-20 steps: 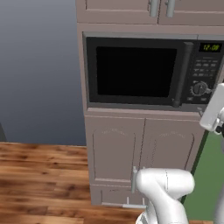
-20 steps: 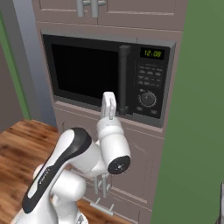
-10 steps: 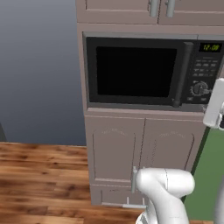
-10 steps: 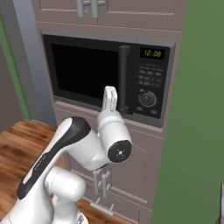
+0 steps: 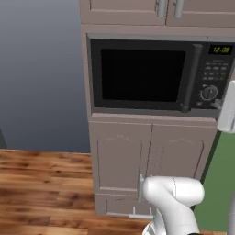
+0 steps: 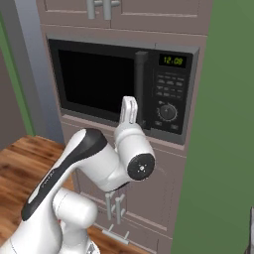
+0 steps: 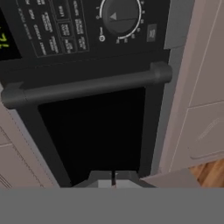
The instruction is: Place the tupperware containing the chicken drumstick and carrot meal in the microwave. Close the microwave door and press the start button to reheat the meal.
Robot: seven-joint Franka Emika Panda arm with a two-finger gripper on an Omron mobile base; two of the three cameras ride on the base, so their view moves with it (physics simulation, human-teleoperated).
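Note:
The microwave (image 5: pixel 151 75) sits built into a tall cabinet, and its door (image 5: pixel 137 75) with the black window is closed. A vertical bar handle (image 6: pixel 141 87) runs beside the black control panel (image 6: pixel 168 94) with its green display. My gripper (image 6: pixel 129 103) points forward in front of the door's lower edge, just left of the handle, and it is shut on nothing. In the hand view the fingertips (image 7: pixel 114 176) meet below the handle (image 7: pixel 87 87), apart from it. The tupperware, chicken drumstick and carrot are out of view.
Pale cabinet doors (image 5: pixel 151 165) stand below the microwave, and more cupboards (image 6: pixel 106 10) hang above it. A green wall (image 6: pixel 223 149) flanks the cabinet on the right, a grey wall (image 5: pixel 41 69) on the left. The wooden floor (image 5: pixel 41 183) lies below.
My gripper's fingers have stayed shut. The hand has risen slightly toward the microwave door. The microwave is unchanged.

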